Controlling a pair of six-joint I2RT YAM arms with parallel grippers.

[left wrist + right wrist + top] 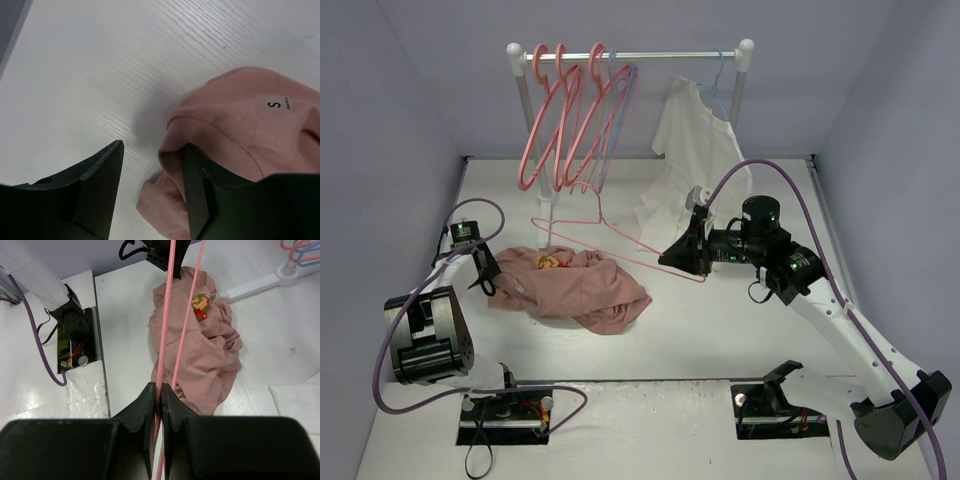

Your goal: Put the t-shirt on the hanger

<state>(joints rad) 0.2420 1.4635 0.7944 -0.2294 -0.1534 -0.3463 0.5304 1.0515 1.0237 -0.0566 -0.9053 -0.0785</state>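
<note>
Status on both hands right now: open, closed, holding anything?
Left hand: open, at the collar edge of the t-shirt, not clamped on it.
Right hand: closed on the hanger.

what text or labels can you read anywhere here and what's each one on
"S": on the white size label inside the neck of the t-shirt, in the left wrist view.
Small print beside the S on that label: too small to read.
Chest print on the t-shirt: a yellow-and-red picture, no letters legible.
No other text can be read in any view.
</note>
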